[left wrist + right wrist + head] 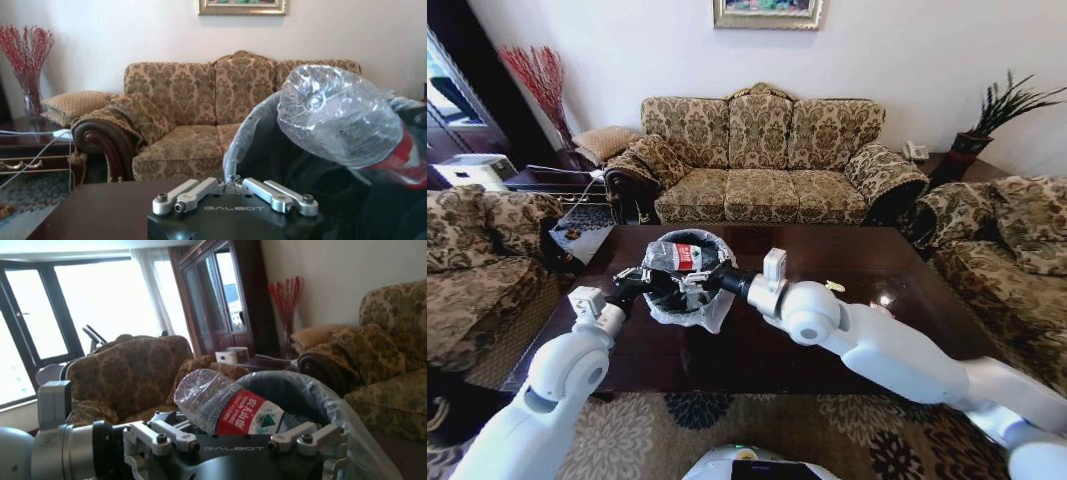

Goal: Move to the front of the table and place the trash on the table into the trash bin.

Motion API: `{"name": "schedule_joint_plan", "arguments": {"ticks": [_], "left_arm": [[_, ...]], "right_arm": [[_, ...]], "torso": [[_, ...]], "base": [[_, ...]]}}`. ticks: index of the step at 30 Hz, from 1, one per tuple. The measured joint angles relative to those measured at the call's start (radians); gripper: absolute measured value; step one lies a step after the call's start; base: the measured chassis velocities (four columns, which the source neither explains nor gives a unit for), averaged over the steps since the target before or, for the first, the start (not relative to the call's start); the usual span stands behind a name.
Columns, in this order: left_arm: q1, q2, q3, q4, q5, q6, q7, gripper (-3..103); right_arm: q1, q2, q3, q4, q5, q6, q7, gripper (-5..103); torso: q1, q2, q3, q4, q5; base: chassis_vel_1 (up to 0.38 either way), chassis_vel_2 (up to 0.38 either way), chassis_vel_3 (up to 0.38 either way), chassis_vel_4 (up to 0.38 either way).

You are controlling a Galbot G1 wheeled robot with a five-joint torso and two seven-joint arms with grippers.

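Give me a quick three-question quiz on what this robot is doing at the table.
1. True or false: the plastic bottle lies flat on the table.
2. Which grippers are at the trash bin? A left only, B right only, C both.
3. Fill in: the bottle's label is ___.

Key: 1 false, it sticks out of the bin. 2 C, left gripper and right gripper are at its rim from either side. 3 red.
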Motion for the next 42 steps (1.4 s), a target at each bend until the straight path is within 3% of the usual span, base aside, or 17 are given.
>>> {"name": "schedule_joint_plan", "arguments": {"ticks": [5,7,9,19,42], "left_arm": [[0.003,-0.001,-0.004,0.0,0.001,-0.001,0.002,2],[0.003,0.001,-0.006,0.0,0.001,-0.002,0.003,2],[0.002,0.001,-0.006,0.0,0.001,-0.002,0.003,2],[-0.002,0.012,-0.005,0.0,-0.004,-0.005,0.007,2],[-0.003,0.008,0.003,0.012,-0.001,-0.007,0.01,2]], "right_arm": [[0.036,0.003,-0.015,-0.006,-0.03,-0.023,0.005,100],[0.057,-0.006,-0.025,-0.012,-0.138,-0.017,-0.064,100],[0.063,-0.008,-0.025,-0.011,-0.152,-0.019,-0.076,100],[-0.005,-0.064,-0.006,-0.013,-0.158,0.009,-0.106,100],[0.033,-0.041,0.06,0.042,-0.134,0.079,-0.079,100]], "torso": [[0.0,0.0,0.0,0.0001,-0.0001],[0.0,0.0,0.0,0.0002,-0.0001],[0.0,0.0,0.0,0.0002,-0.0001],[0.0,0.0,0.0,-0.0003,0.0004],[0.0,0.0,0.0,0.0,-0.0001]], "base": [[0.0,0.0,0.0,0.0],[0.0,0.0,0.0,0.0],[0.0,0.0,0.0,0.0],[0.0,0.0,0.0,0.0],[0.0,0.0,0.0,0.0]]}}
